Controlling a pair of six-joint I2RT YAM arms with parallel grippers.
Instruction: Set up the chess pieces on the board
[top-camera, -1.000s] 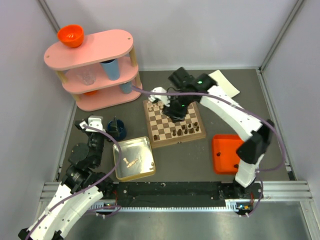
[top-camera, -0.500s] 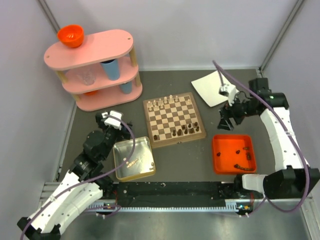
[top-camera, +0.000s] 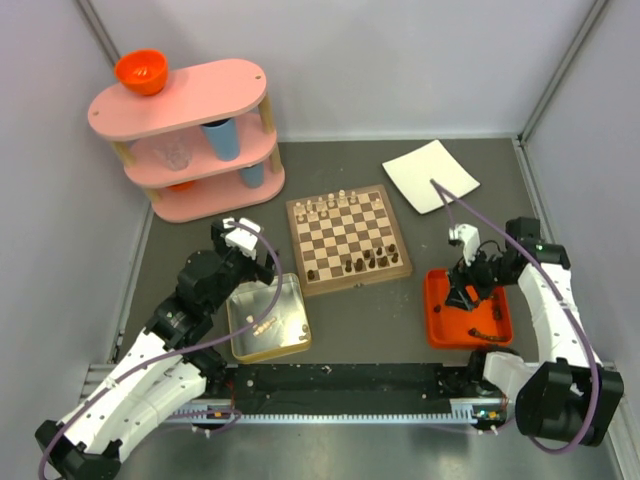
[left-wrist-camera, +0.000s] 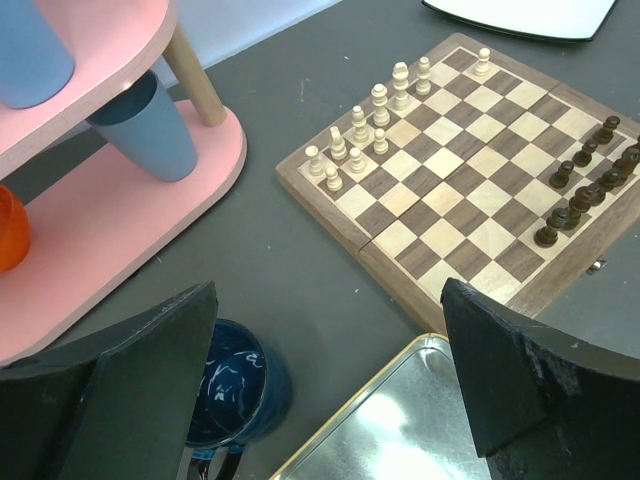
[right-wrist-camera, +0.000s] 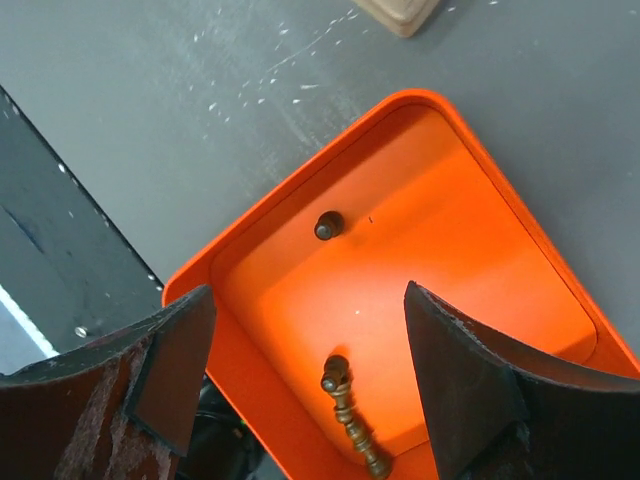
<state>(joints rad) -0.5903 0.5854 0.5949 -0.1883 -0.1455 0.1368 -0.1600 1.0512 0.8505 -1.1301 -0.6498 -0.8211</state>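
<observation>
The board (top-camera: 348, 240) lies mid-table, also in the left wrist view (left-wrist-camera: 470, 190). Cream chess pieces (left-wrist-camera: 370, 120) stand along its far edge, and dark ones (left-wrist-camera: 590, 185) cluster at its near right corner. My right gripper (top-camera: 468, 295) hangs open over the orange tray (right-wrist-camera: 470, 230). Several dark pieces lie in that tray, among them a small one (right-wrist-camera: 328, 225), and a long one (right-wrist-camera: 350, 415) between the fingers of the open right gripper (right-wrist-camera: 312, 355), touching neither. My left gripper (top-camera: 240, 265) stands wide open and empty (left-wrist-camera: 328, 330) above the table, over a mug beside the silver tin (left-wrist-camera: 400, 430).
The silver tin (top-camera: 300, 300) holds a few cream pieces (top-camera: 265, 323). A dark blue mug (left-wrist-camera: 235, 385) sits under the left fingers. A pink shelf unit (top-camera: 190, 130) with blue cups and an orange bowl (top-camera: 140, 70) stands at the back left. A white plate (top-camera: 430, 175) lies at the back right.
My right arm left the board, swung right and came down over the orange tray with its jaws opened wider. My left arm moved right and lower, toward the tin's far edge.
</observation>
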